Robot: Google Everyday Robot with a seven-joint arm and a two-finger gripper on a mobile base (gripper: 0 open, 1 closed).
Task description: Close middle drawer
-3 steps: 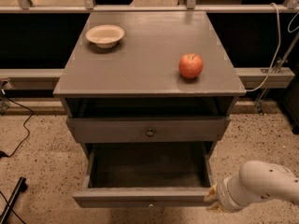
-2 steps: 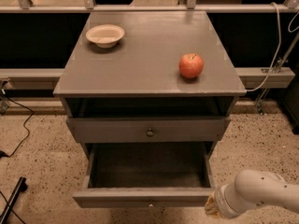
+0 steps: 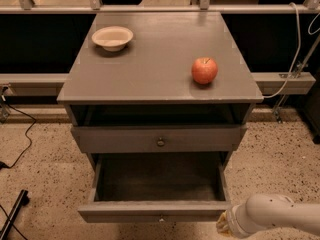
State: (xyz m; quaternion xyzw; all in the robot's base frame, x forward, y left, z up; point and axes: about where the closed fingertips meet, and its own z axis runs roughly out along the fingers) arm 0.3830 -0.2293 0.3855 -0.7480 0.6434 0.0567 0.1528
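Note:
The middle drawer (image 3: 150,211) is pulled far out of the grey cabinet, and its dark box interior (image 3: 159,179) looks empty. Its small knob (image 3: 161,218) shows at the lower edge of the front. Above it, the top drawer (image 3: 159,139) with the brass-looking knob stands slightly out. My gripper (image 3: 223,225) is at the end of the white arm (image 3: 272,215) at the bottom right, just beside the right front corner of the middle drawer. The lowest drawer is hidden.
A red apple (image 3: 204,70) and a cream bowl (image 3: 112,37) sit on the cabinet top (image 3: 155,59). Cables (image 3: 15,134) and a dark bar (image 3: 14,211) lie on the speckled floor to the left. A white rail (image 3: 285,81) and a cable run behind on the right.
My arm has sunk lower in the view, with the gripper staying near the drawer's right front corner. The drawer has not visibly moved.

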